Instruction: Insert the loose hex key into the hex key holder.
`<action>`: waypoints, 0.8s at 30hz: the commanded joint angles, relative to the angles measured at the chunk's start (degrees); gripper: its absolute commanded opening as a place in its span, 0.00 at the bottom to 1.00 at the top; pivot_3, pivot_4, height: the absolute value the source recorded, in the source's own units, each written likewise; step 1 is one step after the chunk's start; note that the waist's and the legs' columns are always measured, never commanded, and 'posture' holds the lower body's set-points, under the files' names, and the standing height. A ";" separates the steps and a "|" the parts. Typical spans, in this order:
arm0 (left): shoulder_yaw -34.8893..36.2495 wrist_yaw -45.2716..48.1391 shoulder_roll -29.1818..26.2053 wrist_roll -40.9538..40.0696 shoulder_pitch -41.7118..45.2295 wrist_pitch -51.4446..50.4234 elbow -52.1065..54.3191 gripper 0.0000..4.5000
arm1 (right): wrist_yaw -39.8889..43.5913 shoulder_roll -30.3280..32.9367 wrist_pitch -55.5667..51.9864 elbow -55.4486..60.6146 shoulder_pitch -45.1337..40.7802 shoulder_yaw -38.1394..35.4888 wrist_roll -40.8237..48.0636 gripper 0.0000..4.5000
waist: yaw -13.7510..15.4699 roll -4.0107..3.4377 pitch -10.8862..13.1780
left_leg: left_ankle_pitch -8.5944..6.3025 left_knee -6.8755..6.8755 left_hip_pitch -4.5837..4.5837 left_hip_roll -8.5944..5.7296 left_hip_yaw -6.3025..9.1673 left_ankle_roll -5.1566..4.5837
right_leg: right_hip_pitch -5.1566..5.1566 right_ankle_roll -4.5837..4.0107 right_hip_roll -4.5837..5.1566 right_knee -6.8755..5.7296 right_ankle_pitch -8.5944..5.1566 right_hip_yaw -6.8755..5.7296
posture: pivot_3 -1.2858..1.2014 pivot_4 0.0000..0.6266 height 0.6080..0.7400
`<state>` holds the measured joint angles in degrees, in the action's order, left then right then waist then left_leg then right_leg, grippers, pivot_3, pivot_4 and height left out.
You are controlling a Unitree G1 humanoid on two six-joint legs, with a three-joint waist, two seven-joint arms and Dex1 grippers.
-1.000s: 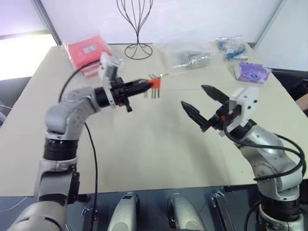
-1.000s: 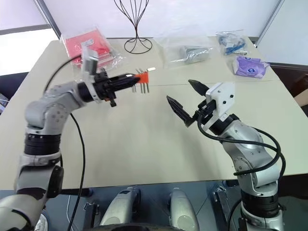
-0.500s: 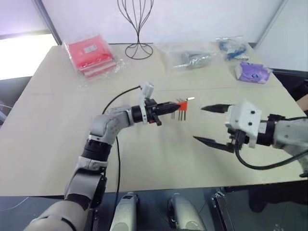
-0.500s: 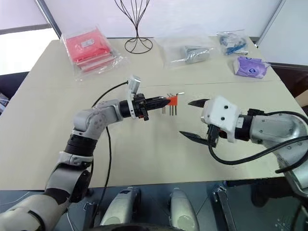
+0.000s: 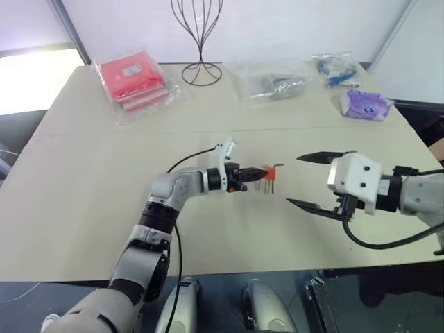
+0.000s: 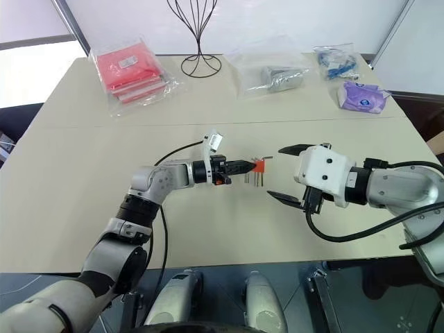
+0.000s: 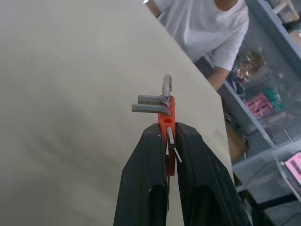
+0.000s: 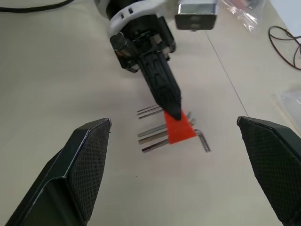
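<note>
My left gripper (image 5: 258, 174) is shut on the hex key holder (image 5: 266, 172), an orange-red block held just above the table's middle. Its black fingers (image 7: 150, 160) clamp the block's end. A few thin metal keys stick out of the holder (image 7: 166, 122), and one bent end shows at its far side. My right gripper (image 5: 293, 180) stands open and empty a short way to the right of the holder (image 8: 178, 128), pointing at it, one finger above the other. No loose hex key is in view.
The beige table (image 5: 83, 180) carries red packets (image 5: 132, 78) at the back left, a black wire stand (image 5: 200, 41), clear bags (image 5: 277, 84), a blue-filled bag (image 5: 333, 68) and a purple packet (image 5: 366, 104). A person in a white shirt (image 7: 207, 28) stands beyond the table.
My left arm has come down and to the right with the holder, close above the table. My right gripper has rolled and now points left at the holder, still open.
</note>
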<state>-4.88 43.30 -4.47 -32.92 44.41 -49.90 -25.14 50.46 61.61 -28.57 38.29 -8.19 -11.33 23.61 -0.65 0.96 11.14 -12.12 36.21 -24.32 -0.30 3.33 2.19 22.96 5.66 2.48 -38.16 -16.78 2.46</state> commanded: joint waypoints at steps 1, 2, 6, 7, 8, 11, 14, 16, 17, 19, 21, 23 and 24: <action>1.46 -0.63 0.03 0.66 0.49 -1.02 -1.81 0.00 | -1.56 -0.71 -0.72 2.57 -0.14 -1.68 -0.31 0.99 | 0.02 0.00 0.00 | 0.00 0.00 0.00 0.00 0.00 0.00 | 0.00 0.00 0.00 0.00 0.00 0.00 | 0.52 0.24 1.00; 1.72 -1.05 0.01 0.84 0.52 -1.28 -2.64 0.00 | -1.94 -0.92 -1.02 3.00 -0.09 -1.52 -0.36 0.99 | 0.03 0.00 0.00 | 0.00 -0.01 0.00 0.00 0.00 0.00 | 0.00 0.00 0.00 0.00 0.00 0.00 | 0.52 0.24 1.00; 3.49 -2.21 -0.01 0.90 0.99 -1.92 -4.50 0.00 | -2.75 -1.71 -1.92 3.88 -0.29 -1.09 -0.45 0.99 | 0.05 0.00 0.00 | 0.00 0.01 0.01 0.00 0.02 0.00 | -0.02 0.00 0.00 0.00 0.00 0.00 | 0.52 0.24 1.00; 3.76 -2.41 -0.15 1.05 0.99 -1.98 -4.83 0.09 | -2.86 -1.86 -1.96 3.88 -0.37 -0.92 -0.59 1.00 | 0.04 0.00 0.00 | 0.00 0.01 0.01 0.00 0.02 0.00 | -0.03 0.00 0.00 0.00 0.00 0.00 | 0.52 0.24 1.00; 3.96 -2.57 -0.28 1.22 0.97 -2.08 -5.08 0.20 | -2.94 -1.96 -1.94 3.83 -0.46 -0.76 -0.72 1.00 | 0.02 0.00 0.00 | 0.00 0.01 0.04 0.00 0.02 0.00 | -0.06 0.00 0.01 0.00 0.00 0.00 | 0.52 0.24 1.00; 4.61 -3.15 -0.66 1.89 0.70 -2.18 -5.67 0.50 | -3.00 -2.30 -1.65 3.55 -0.84 -0.26 -1.07 1.00 | 0.04 0.00 -0.01 | 0.00 0.00 0.09 0.00 0.02 0.00 | -0.08 0.00 0.00 0.00 0.00 0.00 | 0.52 0.24 1.00; 5.67 -4.06 -1.14 2.04 0.63 -2.85 -5.98 0.85 | -2.91 -2.53 -1.29 3.22 -1.14 0.13 -1.33 1.00 | 0.06 0.02 -0.02 | 0.00 0.01 0.24 0.00 0.02 0.00 | -0.26 0.00 0.03 0.02 0.00 0.00 | 0.52 0.24 1.00; 5.95 -4.10 -2.13 2.22 0.37 -3.16 -5.30 0.99 | -2.82 -2.59 -0.92 2.91 -1.40 0.42 -1.49 1.00 | -0.02 0.02 -0.02 | 0.00 -0.01 0.51 0.00 0.01 0.00 | -0.53 0.00 0.03 0.05 0.00 0.00 | 0.52 0.24 1.00; 5.92 -3.91 -2.67 2.38 0.24 -3.20 -4.91 0.99 | -2.78 -2.60 -0.80 2.79 -1.50 0.53 -1.54 1.00 | -0.17 0.03 -0.02 | -0.01 -0.04 0.71 0.01 0.00 0.01 | -0.69 0.00 0.03 0.06 0.00 0.02 | 0.52 0.24 1.00; 5.83 -3.20 -4.26 2.52 -0.03 -3.35 -3.85 0.99 | -2.62 -2.57 -0.52 2.40 -1.71 0.70 -1.67 1.00 | -0.46 0.03 -0.02 | -0.01 -0.11 0.88 0.02 -0.03 0.01 | -0.75 -0.01 0.00 0.06 -0.01 0.10 | 0.52 0.24 1.00; 4.16 -0.77 -7.35 3.66 -0.80 -1.79 -1.32 0.99 | -2.31 -2.46 0.01 1.90 -1.60 0.54 -1.83 1.00 | -0.55 0.02 -0.02 | -0.01 -0.14 0.89 0.07 -0.04 0.01 | -0.71 -0.01 -0.06 0.05 -0.01 0.13 | 0.52 0.24 1.00; 2.45 1.75 -10.13 4.89 -1.55 0.67 1.44 0.99 | -1.96 -2.37 0.51 1.47 -1.31 0.19 -1.91 1.00 | -0.57 0.02 -0.02 | -0.01 -0.20 0.89 0.08 -0.07 0.01 | -0.66 -0.01 -0.08 0.05 -0.01 0.17 | 0.52 0.24 1.00; 1.45 3.89 -12.22 6.04 -2.06 3.72 3.82 0.99 | -1.60 -2.32 0.75 0.96 -1.20 -0.10 -1.85 1.00 | -0.51 0.02 -0.02 | -0.01 -0.23 0.88 0.09 -0.08 0.01 | -0.63 -0.02 -0.08 0.05 -0.01 0.18 | 0.52 0.24 1.00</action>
<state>-2.28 44.71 -14.18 -29.17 43.02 -50.01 -25.00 48.39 59.44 -29.23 39.18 -9.00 -9.72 21.73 -1.16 0.98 11.12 -12.13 35.96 -23.44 -0.19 3.26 2.20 22.33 5.64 2.42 -38.12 -16.79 2.65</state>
